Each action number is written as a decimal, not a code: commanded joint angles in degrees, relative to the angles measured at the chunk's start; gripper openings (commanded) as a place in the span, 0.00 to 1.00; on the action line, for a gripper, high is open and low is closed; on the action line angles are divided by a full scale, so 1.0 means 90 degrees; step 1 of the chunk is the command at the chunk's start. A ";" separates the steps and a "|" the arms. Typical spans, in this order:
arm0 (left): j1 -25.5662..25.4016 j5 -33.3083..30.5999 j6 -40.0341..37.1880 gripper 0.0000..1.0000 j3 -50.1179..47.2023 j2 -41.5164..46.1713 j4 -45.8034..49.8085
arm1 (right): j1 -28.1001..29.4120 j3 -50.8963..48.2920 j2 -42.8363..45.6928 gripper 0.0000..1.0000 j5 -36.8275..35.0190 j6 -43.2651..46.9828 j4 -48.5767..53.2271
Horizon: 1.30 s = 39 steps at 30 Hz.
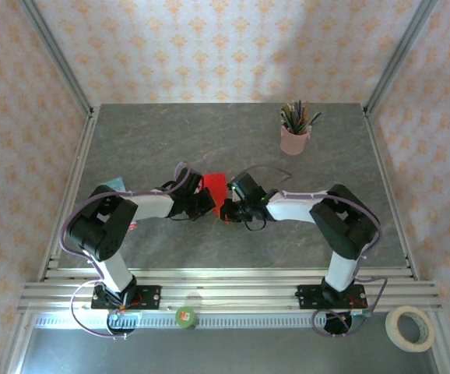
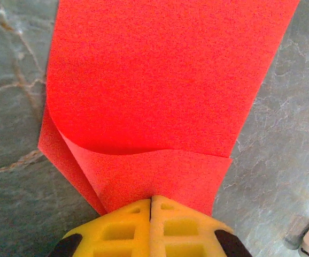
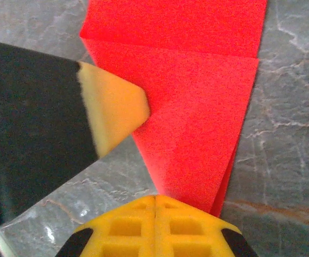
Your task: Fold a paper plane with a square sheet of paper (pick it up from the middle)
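Grey marbled bench (image 1: pixel 170 140), boxed in by pale floral wallpaper (image 1: pixel 209 47). Nearest, by the front rail (image 1: pixel 248 292): a green disc (image 1: pixel 186 316) and, off to the right, a ring of masking tape (image 1: pixel 410 327), both well apart from the work.

Further in, left arm (image 1: pixel 147 205) and right arm (image 1: pixel 295 206) reaching toward the bench's middle, wrists turned inward to meet over the sheet of paper (image 1: pixel 214 185).

Left tool (image 2: pixel 151 199) closed, yellow faces pressed together on the sheet's near edge, one flap curled up and over from the left. Probably held that way to carry the flap across and set a crease.

Right tool (image 3: pixel 155 197) likewise closed, pinching the narrow pointed end of the red paper. Likely an anchor, to stop the folded part springing open. From the right wrist, one pad (image 3: pixel 114 110) of the left tool seen touching the paper's left edge.

Sheet itself lying on the bench beyond both tools, partly folded, far from a finished plane. Judged mid-fold, early in the task. Thin paper, apt to slip or crease off-line under any shift of either pinch.

Farthest back, a pink pencil cup (image 1: pixel 294 140), upright near the rear right corner, out of the way.
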<state>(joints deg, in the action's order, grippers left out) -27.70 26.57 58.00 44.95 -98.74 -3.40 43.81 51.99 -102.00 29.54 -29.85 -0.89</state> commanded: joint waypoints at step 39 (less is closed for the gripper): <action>-0.0295 -0.0161 -0.0140 0.08 -0.0585 0.0082 -0.1001 | -0.0044 -0.0725 -0.0463 0.00 -0.0506 -0.0464 0.0827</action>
<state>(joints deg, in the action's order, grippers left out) -30.39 27.86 56.99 40.07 -96.82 -12.93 43.31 49.67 -103.33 29.61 -33.50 -4.23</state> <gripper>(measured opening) 0.083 0.040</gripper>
